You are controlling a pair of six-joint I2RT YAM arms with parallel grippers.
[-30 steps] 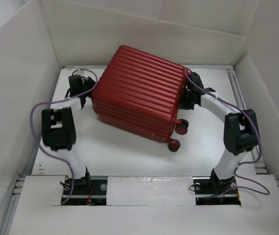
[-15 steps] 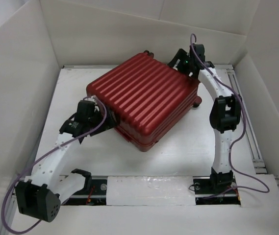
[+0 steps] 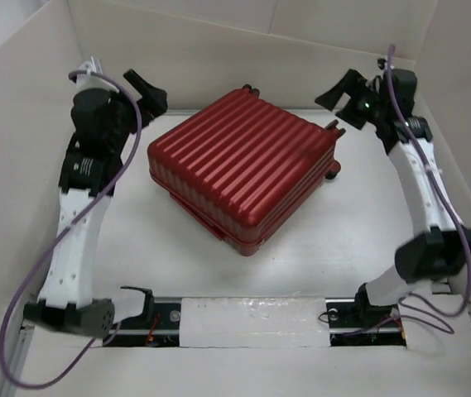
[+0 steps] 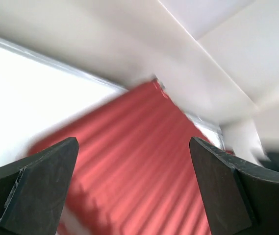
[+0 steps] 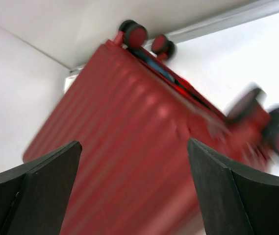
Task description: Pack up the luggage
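Observation:
The luggage [image 3: 243, 169] is a red ribbed hard-shell suitcase lying flat and closed in the middle of the white table, its dark wheels [image 3: 333, 169] at the far right. My left gripper [image 3: 151, 89] hangs open in the air off the case's far left corner, touching nothing. My right gripper [image 3: 340, 106] hangs open above the far right corner, also apart from the case. In the left wrist view the luggage [image 4: 144, 166] shows blurred between the fingers of the open gripper [image 4: 133, 142]. The right wrist view shows the luggage [image 5: 129, 142] and its wheels [image 5: 136, 33] past the open gripper [image 5: 133, 143].
White walls [image 3: 36, 124] enclose the table on three sides. A white strip with the arm bases [image 3: 252, 318] runs along the near edge. A metal rail [image 3: 396, 141] lies at the right side of the table.
The suitcase has turned so its wheels went from the near right to the far right. Both grippers let go of its sides, opened and rose up and outward.

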